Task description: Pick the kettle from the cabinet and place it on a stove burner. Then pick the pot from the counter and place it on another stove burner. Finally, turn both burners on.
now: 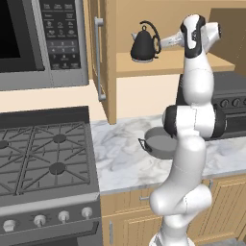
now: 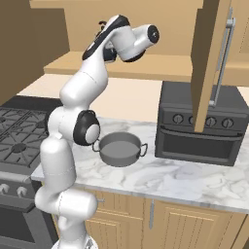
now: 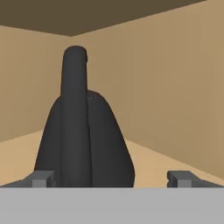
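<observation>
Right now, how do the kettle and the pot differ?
The kettle is glossy black, tall and cone-shaped with an arched loop handle; the pot is grey, shallow and wide with two small side handles. The kettle stands on the cabinet shelf; the pot sits lower, on the marble counter. Both stand upright, ungripped.

Cream wall (image 1: 139,93), steel microwave (image 1: 43,43) upper left, black toaster oven (image 2: 199,126), light-wood base cabinets (image 2: 194,221)
</observation>
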### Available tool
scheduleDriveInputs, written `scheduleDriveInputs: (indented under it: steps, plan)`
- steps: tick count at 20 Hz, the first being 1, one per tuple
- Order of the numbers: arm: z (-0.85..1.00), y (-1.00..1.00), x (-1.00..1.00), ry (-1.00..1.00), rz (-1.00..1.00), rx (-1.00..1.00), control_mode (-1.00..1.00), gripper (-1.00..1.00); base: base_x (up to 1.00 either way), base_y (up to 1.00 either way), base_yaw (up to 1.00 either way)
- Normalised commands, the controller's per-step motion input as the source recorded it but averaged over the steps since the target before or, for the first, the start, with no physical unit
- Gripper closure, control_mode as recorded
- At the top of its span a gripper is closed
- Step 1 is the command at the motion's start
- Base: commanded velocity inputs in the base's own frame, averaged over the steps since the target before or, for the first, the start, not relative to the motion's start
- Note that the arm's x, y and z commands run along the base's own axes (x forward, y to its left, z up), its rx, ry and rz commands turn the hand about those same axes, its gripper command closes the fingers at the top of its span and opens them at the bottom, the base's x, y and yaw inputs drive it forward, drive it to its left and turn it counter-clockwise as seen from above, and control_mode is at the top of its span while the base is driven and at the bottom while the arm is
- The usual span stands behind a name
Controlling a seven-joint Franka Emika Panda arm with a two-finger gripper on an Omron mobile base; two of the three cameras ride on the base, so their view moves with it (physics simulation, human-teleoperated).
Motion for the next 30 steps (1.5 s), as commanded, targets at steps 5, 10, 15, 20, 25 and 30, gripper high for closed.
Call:
scheduleDriveInputs:
  steps: [5,10,15,20,25,30]
  plan:
    - [0.07,0.08,0.0,0.04,0.01,-0.01,-1.0,-1.0,0.0,0.0,0.0]
    - [0.07,0.19,0.0,0.07,0.0,-0.02,-1.0,-1.0,0.0,0.0,0.0]
    - [0.07,0.24,0.0,0.05,0.0,-0.04,-1.0,-1.0,0.0,0.0,0.0]
    - [0.01,0.24,0.02,0.05,0.0,-0.06,-1.0,-1.0,0.0,0.0,0.0]
    - [0.0,0.16,0.06,0.03,0.0,-0.03,-1.0,1.0,0.0,0.0,0.0]
    - [0.0,0.04,0.04,0.01,0.01,0.0,-1.0,1.0,0.0,0.0,0.0]
